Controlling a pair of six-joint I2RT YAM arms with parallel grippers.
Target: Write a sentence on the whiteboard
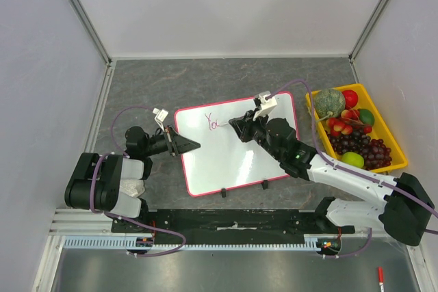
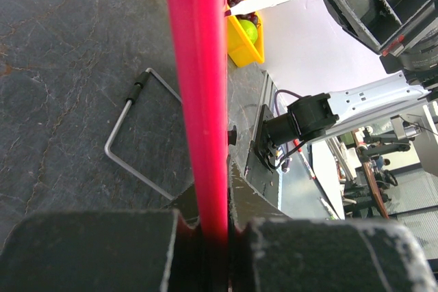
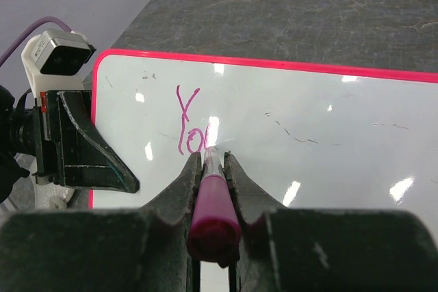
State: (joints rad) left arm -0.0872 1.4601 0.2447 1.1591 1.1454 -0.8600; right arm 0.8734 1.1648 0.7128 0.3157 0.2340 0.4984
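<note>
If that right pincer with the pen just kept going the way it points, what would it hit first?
Probably the whiteboard: the right pincer tilts down at it, and its marker tip sits at the magenta writing, seemingly touching.

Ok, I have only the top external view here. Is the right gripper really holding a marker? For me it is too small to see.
Observer: Yes. In the right wrist view, the right gripper is shut on a magenta marker, its tip at the whiteboard.
Operator: Which letters are there?
Observer: The sentence shows "Yo", then a stroke like a starting "u" at the marker tip.
Operator: And the left gripper?
Observer: In the left wrist view, the left gripper is shut on the board's pink rim.
</note>
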